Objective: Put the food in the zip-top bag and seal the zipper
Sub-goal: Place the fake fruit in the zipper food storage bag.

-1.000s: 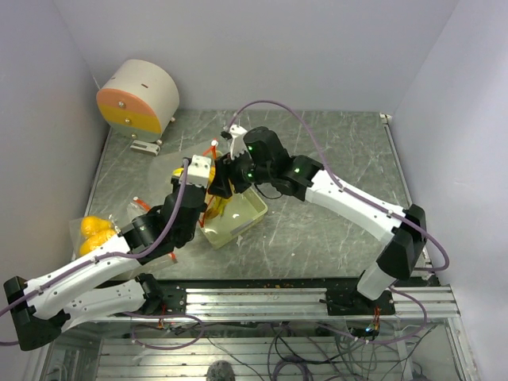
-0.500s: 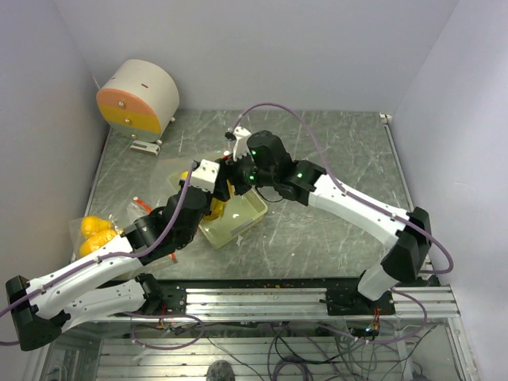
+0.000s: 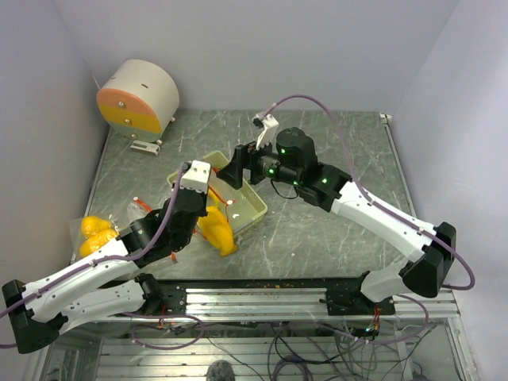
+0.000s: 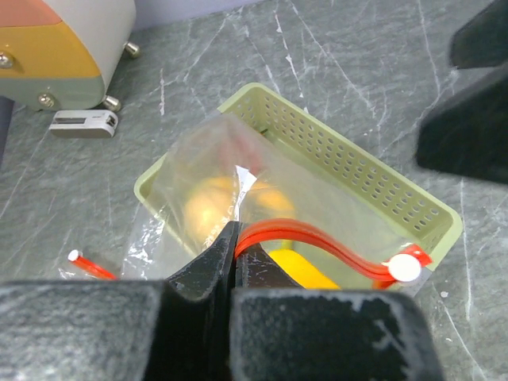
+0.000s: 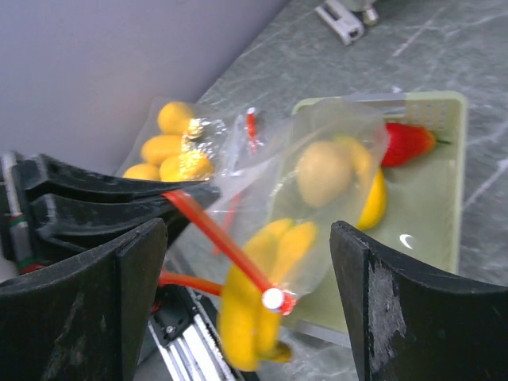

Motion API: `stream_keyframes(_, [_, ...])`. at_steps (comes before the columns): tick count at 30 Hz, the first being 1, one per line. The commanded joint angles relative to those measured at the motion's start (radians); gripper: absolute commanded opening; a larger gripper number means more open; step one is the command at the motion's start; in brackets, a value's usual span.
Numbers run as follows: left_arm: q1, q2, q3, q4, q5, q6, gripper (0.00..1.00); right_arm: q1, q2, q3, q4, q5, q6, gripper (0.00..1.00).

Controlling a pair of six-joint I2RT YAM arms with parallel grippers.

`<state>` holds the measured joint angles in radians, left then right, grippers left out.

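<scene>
From above, the left gripper [image 3: 205, 194] sits over the near-left part of the pale green tray [image 3: 252, 208]. The zipper [image 3: 216, 195] shows there as a thin red-orange line, and the jaws are too hidden in this view to judge. A yellow banana [image 3: 220, 232] hangs above the tray's near edge. The right gripper [image 3: 238, 165] hovers at the tray's far side with its jaws spread, holding nothing. A round cream-and-orange device [image 3: 136, 97] stands at the far-left corner. A second bag of yellow fruit [image 3: 95, 232] lies by the left wall.

At the left wrist, the fingers [image 4: 198, 278] are clenched on one end of the zipper [image 4: 317, 236] — the strip curves off to the right and ends at a white slider [image 4: 405, 270]. The clear zip-top bag [image 4: 214, 163] drapes over the tray [image 4: 365, 178], with yellow shapes blurred behind the film.

At the right wrist, the two fingers [image 5: 87, 309] stand wide apart on either side of the bag [image 5: 317, 230] and touch nothing. A lemon [image 5: 321, 171] sits inside the bag. The banana [image 5: 250, 317] hangs just below the zipper [image 5: 214, 234] at the mouth — whether it is wholly inside cannot be told. The red piece [image 5: 409, 143] lies in the tray [image 5: 440, 238] just beside the bag.
</scene>
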<state>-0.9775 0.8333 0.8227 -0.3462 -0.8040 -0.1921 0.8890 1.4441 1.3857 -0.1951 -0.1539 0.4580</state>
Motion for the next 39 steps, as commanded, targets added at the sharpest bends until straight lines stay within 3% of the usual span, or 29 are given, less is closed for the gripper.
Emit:
stream_keyframes(1, [0.001,-0.014,0.052,-0.026,-0.082,-0.037,0.07,-0.038,-0.067,-0.05,0.005,0.092,-0.002,0.83])
stream_keyframes(5, [0.001,-0.014,0.071,-0.038,-0.112,-0.027,0.07,-0.066,-0.15,-0.146,0.002,0.029,-0.033,0.81])
stream_keyframes(10, [0.002,-0.01,0.086,-0.035,-0.15,-0.025,0.07,-0.06,-0.222,-0.323,0.08,-0.3,-0.098,0.76])
stream_keyframes(13, [0.001,0.005,0.112,-0.039,-0.152,-0.026,0.07,-0.022,-0.219,-0.447,0.159,-0.383,-0.075,0.73])
stream_keyframes(23, [0.0,0.032,0.12,-0.039,-0.138,-0.035,0.07,0.16,-0.134,-0.57,0.31,-0.068,-0.109,0.73])
stream_keyframes(32, [0.001,0.029,0.115,-0.038,-0.14,-0.029,0.07,0.189,-0.037,-0.701,0.614,0.013,-0.059,0.74])
stream_keyframes(39, [0.001,0.03,0.11,-0.041,-0.144,-0.029,0.07,0.203,0.017,-0.727,0.749,0.044,-0.052,0.74])
